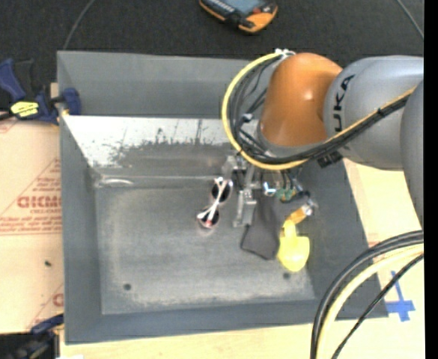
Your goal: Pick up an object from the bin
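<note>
My gripper (242,199) hangs under the arm's orange cover, low over the middle right of the bin floor. Just left of it lies a small black, white and red thing (214,204) shaped like a twisted loop; whether they touch is unclear. Directly below the gripper a dark grey flat piece (259,238) rests on the floor. To the right of that piece sits a yellow plastic thing (293,250) with an orange tip (299,215) pointing up towards the arm.
The arm and its cables cover the bin's upper right part. The bin's sloping back wall rises close behind the gripper. Bare floor stretches across the left half and the front.
</note>
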`<control>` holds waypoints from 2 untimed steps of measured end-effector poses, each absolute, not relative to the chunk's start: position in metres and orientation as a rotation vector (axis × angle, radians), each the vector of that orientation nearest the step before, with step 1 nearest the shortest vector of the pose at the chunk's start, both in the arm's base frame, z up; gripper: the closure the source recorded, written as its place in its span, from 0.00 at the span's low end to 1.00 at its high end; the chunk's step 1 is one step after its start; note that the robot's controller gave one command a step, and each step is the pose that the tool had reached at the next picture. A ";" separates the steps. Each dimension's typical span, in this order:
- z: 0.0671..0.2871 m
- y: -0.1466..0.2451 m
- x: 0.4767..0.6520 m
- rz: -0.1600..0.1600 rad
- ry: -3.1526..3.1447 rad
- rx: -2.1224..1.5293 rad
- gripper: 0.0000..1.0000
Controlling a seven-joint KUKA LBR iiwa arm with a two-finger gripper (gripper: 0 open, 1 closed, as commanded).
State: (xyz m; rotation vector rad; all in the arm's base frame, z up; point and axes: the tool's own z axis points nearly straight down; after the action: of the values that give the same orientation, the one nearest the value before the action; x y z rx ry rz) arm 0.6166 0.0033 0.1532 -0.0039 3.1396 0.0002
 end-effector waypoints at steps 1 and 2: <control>0.153 0.003 0.617 0.000 3.140 -0.004 0.00; 0.067 0.024 0.618 0.002 3.141 -0.011 0.00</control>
State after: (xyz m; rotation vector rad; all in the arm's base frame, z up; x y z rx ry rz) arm 0.6182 0.0244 0.0666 -0.0107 3.1406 0.0021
